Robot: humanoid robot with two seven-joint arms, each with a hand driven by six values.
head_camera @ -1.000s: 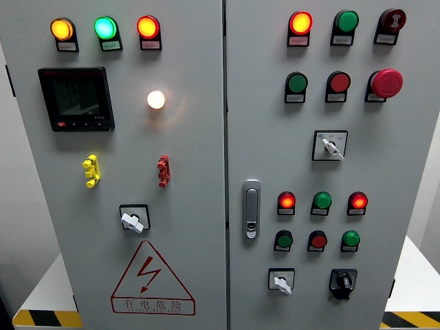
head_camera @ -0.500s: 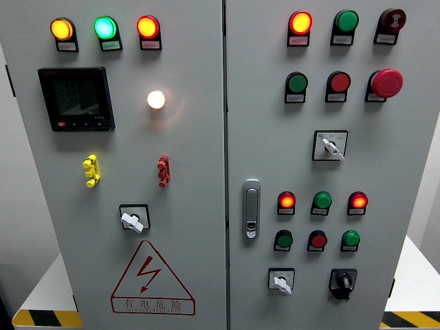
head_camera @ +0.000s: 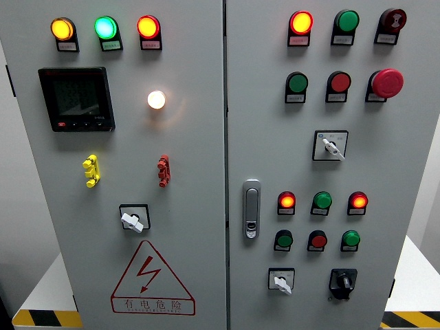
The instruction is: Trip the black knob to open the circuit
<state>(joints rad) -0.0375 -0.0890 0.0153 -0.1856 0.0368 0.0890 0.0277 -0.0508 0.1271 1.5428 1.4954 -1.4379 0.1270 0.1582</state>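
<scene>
Black knob (head_camera: pixel 342 282) untouched, bottom right of cabinet's right door (head_camera: pixel 405 172); both hands' fingers unseen, state untellable.

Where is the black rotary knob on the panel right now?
In the head view, the black rotary knob sits at the right door's bottom right, beside the white-handled selector switch and below the green round button.
</scene>
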